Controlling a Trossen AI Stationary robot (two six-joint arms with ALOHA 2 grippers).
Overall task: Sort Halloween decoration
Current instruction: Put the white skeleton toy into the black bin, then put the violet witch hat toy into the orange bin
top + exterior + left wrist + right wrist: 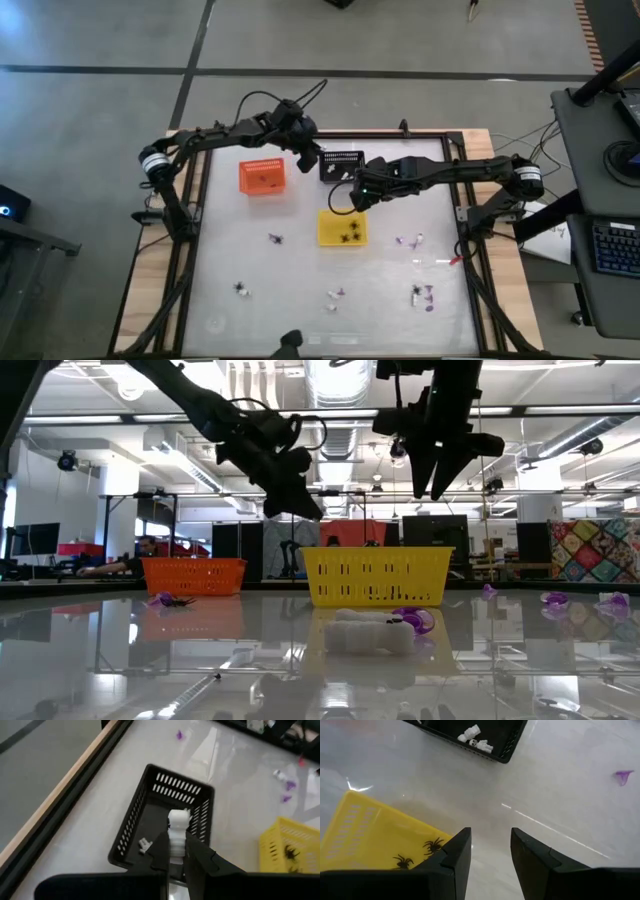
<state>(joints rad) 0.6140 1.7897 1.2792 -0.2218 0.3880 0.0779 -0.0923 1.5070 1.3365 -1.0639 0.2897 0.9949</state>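
Holding a small white plastic skeleton piece [177, 827] pinched in your left gripper [175, 854] above the black slotted plastic basket [137, 815], right gripper [491, 851] empty and spread, you risk bouncing it off the rim if released off-centre.

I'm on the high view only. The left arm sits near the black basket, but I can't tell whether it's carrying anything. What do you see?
Observer: In the left wrist view the left gripper is shut on a white piece, held above the black basket.
Operator: Anything in that basket already?
Observer: Yes, another small white piece lies on its floor.
Operator: And the right gripper, holding something?
Observer: No. In the right wrist view the right gripper is open with nothing between its fingers, above the table by the yellow basket, which holds black spiders.
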